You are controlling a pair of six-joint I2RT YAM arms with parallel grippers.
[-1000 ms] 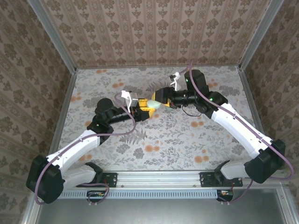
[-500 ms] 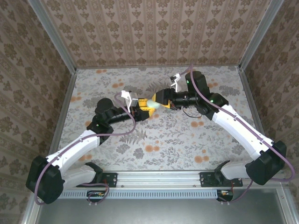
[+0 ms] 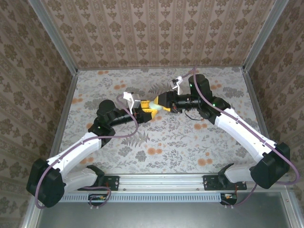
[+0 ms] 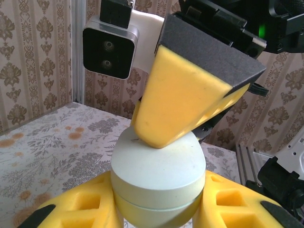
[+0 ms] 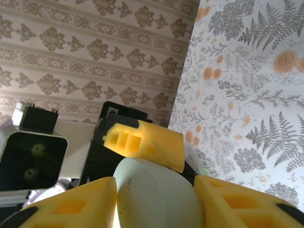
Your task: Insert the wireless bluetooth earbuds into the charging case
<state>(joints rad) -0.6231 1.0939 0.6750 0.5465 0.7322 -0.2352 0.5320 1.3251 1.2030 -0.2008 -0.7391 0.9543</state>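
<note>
Case [image 4: 159, 180], pale, round and shut, is up off the flowery worktop [image 3: 190, 142], squeezed tight in the left jaws. Right jaws sit around its top, one yellow finger [image 4: 185, 95] lying on it; whether they squeeze, I cannot tell.

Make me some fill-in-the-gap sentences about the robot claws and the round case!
The left claw grips the pale green round plastic charging case between ___ foam fingers. The case's lid is ___. The tabletop is printed with ferns and orange ___.
Missing words: yellow; closed; flowers.
</note>
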